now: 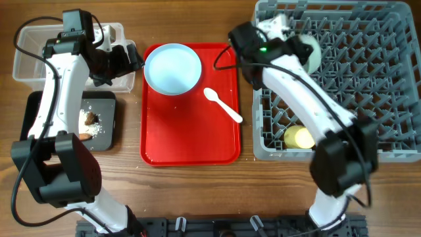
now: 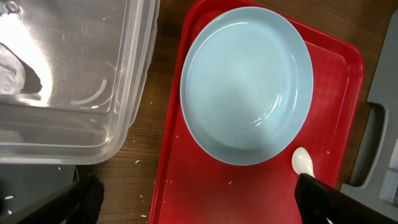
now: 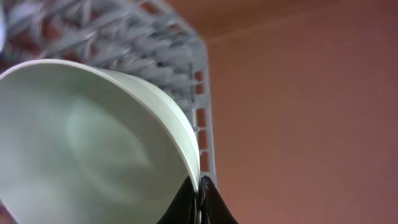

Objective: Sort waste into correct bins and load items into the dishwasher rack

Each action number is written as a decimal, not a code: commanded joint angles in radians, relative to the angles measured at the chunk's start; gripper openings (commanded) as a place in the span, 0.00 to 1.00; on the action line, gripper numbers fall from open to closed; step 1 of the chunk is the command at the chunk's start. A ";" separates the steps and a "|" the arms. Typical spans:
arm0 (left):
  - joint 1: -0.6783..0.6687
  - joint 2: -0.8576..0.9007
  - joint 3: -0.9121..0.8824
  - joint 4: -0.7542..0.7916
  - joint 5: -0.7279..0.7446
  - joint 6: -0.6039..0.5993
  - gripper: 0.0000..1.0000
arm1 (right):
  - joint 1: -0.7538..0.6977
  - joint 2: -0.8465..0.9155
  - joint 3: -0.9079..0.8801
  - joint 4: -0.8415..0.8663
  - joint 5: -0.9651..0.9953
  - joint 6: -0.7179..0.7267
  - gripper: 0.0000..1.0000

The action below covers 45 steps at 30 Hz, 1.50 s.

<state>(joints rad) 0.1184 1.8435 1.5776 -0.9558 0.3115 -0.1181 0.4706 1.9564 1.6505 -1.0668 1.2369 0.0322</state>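
My left gripper (image 1: 129, 63) (image 2: 200, 205) is open and empty, hovering between the clear tub (image 1: 26, 49) (image 2: 93, 134) and the red tray's left edge. A crumpled white tissue (image 2: 9, 68) lies in the tub. The black tray (image 1: 108, 105) holds a brown lump (image 1: 89, 118), white crumbs (image 1: 99, 129) and an orange stick (image 1: 85, 136). The pale blue plate (image 1: 172, 68) (image 2: 245, 84) and white spoon (image 1: 223, 105) (image 2: 303, 162) lie on the red tray. My right gripper (image 1: 297, 49) (image 3: 199, 194) is shut on the rim of a pale bowl (image 1: 310, 52) (image 3: 81, 143), held tilted over the grey rack (image 1: 368, 72) (image 3: 155, 50). A yellow cup (image 1: 299, 137) lies in the rack. The wrapper is hidden.
The flat red serving tray (image 1: 191, 141) (image 2: 199, 168) sits mid-table between the bins and the rack. A few white crumbs (image 2: 138, 163) lie on the wooden table beside it. The rack's grey handle edge (image 2: 382, 124) is just right of the tray.
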 commanded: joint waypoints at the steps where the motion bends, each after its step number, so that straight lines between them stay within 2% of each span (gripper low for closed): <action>1: 0.002 -0.021 0.010 0.002 0.001 -0.002 1.00 | 0.011 0.050 -0.006 -0.035 -0.129 -0.044 0.04; 4: 0.002 -0.021 0.010 0.002 0.001 -0.002 1.00 | 0.017 0.050 -0.011 -0.053 -0.249 -0.033 0.04; 9: 0.002 -0.021 0.010 0.002 0.001 -0.002 1.00 | 0.068 0.050 -0.011 -0.124 -0.296 -0.032 0.05; 11: 0.002 -0.021 0.010 0.002 0.001 -0.002 1.00 | 0.101 0.049 -0.011 -0.166 -0.297 -0.032 0.13; 12: 0.002 -0.021 0.010 0.002 0.001 -0.002 1.00 | 0.121 0.048 -0.011 -0.183 -0.297 -0.031 0.21; 14: 0.002 -0.021 0.010 0.002 0.001 -0.002 1.00 | 0.156 0.048 -0.011 -0.187 -0.308 -0.029 0.43; 15: 0.002 -0.021 0.010 0.002 0.001 -0.002 1.00 | 0.174 0.048 -0.011 -0.186 -0.335 -0.029 0.58; 16: 0.002 -0.021 0.010 0.002 0.001 -0.002 1.00 | 0.192 0.048 -0.006 -0.184 -0.386 -0.029 0.84; 17: 0.002 -0.021 0.010 0.002 0.001 -0.002 1.00 | 0.196 0.048 0.002 -0.177 -0.444 -0.019 1.00; 18: 0.002 -0.021 0.010 0.002 0.001 -0.002 1.00 | 0.187 0.043 0.040 -0.164 -0.547 0.059 1.00; 22: 0.002 -0.021 0.010 0.002 0.001 -0.002 1.00 | 0.136 -0.001 0.246 -0.142 -0.864 0.076 1.00; 25: 0.002 -0.021 0.010 0.002 0.001 -0.002 1.00 | 0.121 -0.024 0.346 -0.006 -1.261 0.074 1.00; 26: 0.002 -0.021 0.010 0.002 0.001 -0.001 1.00 | 0.121 -0.021 0.344 0.062 -1.328 0.075 0.97; 28: 0.002 -0.021 0.010 0.002 0.001 -0.002 1.00 | 0.121 0.004 0.311 0.242 -1.334 0.206 0.76; 31: 0.002 -0.021 0.010 0.002 0.001 -0.002 1.00 | 0.121 0.099 0.238 0.429 -1.267 0.313 0.68; 32: 0.002 -0.021 0.010 0.002 0.001 -0.002 1.00 | 0.121 0.173 0.234 0.467 -1.266 0.359 0.61; 34: 0.002 -0.021 0.010 0.002 0.001 -0.002 1.00 | 0.121 0.258 0.234 0.486 -1.264 0.417 0.58; 37: 0.002 -0.021 0.010 0.002 0.001 -0.002 1.00 | 0.121 0.376 0.234 0.478 -1.265 0.498 0.47; 41: 0.002 -0.021 0.010 0.002 0.001 -0.002 1.00 | 0.122 0.429 0.233 0.460 -1.264 0.548 0.36; 44: 0.002 -0.021 0.010 0.002 0.001 -0.002 1.00 | 0.122 0.443 0.232 0.435 -1.265 0.600 0.16; 45: 0.002 -0.021 0.010 0.002 0.001 -0.002 1.00 | 0.122 0.445 0.232 0.421 -1.264 0.619 0.06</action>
<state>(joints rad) 0.1184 1.8435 1.5776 -0.9535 0.3115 -0.1181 0.5907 2.3661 1.8843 -0.6262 -0.0292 0.5873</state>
